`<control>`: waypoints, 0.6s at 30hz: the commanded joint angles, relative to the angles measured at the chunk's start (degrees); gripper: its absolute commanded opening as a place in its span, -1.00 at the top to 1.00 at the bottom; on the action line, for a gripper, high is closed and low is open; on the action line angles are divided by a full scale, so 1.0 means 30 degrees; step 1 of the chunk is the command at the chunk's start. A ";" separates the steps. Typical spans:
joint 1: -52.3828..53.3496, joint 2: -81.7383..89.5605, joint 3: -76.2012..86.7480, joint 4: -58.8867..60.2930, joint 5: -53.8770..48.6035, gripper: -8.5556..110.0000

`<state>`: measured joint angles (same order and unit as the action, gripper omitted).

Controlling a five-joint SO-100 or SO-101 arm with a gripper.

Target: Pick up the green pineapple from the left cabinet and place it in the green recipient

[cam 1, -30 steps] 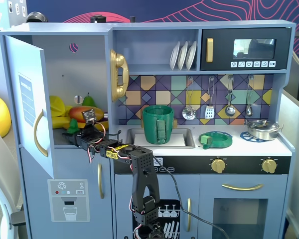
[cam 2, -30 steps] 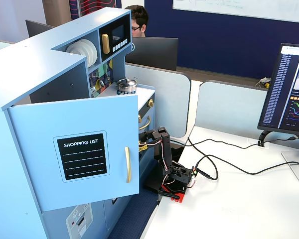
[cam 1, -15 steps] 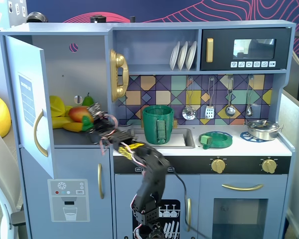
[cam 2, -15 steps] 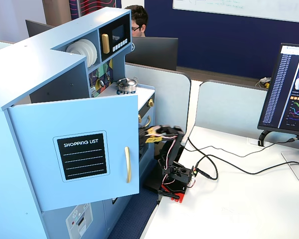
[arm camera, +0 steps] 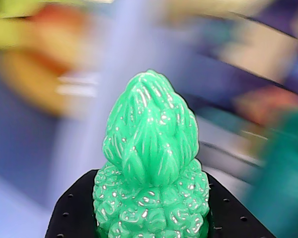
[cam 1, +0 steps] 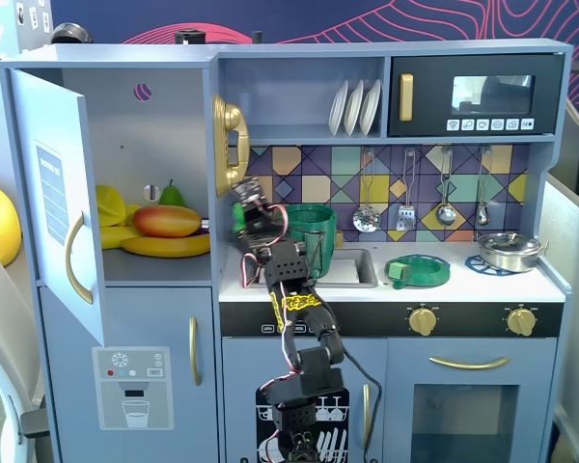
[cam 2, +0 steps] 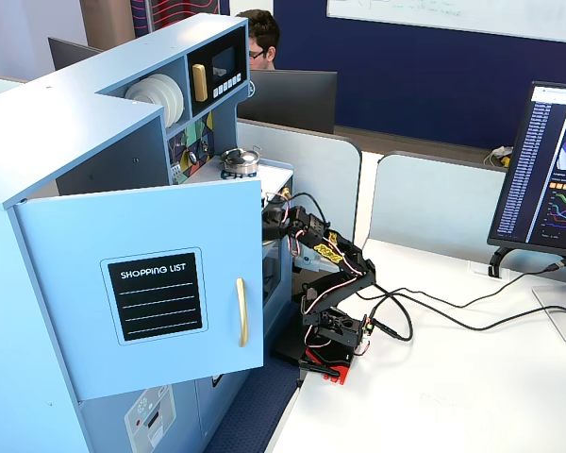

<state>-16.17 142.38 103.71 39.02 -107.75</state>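
Note:
In the wrist view the green pineapple [arm camera: 150,163], bumpy with a leafy top, sits between my gripper's [arm camera: 151,210] black fingers [arm camera: 72,220], leafy end pointing away. The background there is smeared by motion. In a fixed view my gripper [cam 1: 250,214] is in the air just right of the left cabinet [cam 1: 125,125], whose door [cam 1: 58,207] stands open, and just left of the tall dark-green recipient [cam 1: 311,227] on the counter. The pineapple itself shows there only as a bit of green. In the other fixed view the gripper [cam 2: 274,219] is half hidden behind the open door [cam 2: 151,283].
The cabinet shelf holds a mango [cam 1: 167,221], bananas [cam 1: 164,246] and a pear [cam 1: 172,195]. A gold toy phone [cam 1: 229,145] hangs beside the gripper. A sink [cam 1: 352,267], a flat green dish [cam 1: 417,270] and a metal pot [cam 1: 510,250] are on the counter.

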 commanded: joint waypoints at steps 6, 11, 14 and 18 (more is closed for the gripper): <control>0.5098 -0.6328 -0.6943 -0.2578 0.2285 0.86; 0.5566 -0.9229 -0.9785 -0.3984 0.3281 0.86; 0.5332 -1.0400 -1.0635 -0.4512 0.3311 0.86; 0.5244 -1.1953 -1.0957 -0.6035 0.2871 0.86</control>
<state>-0.53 109.16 75.85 25.49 -98.96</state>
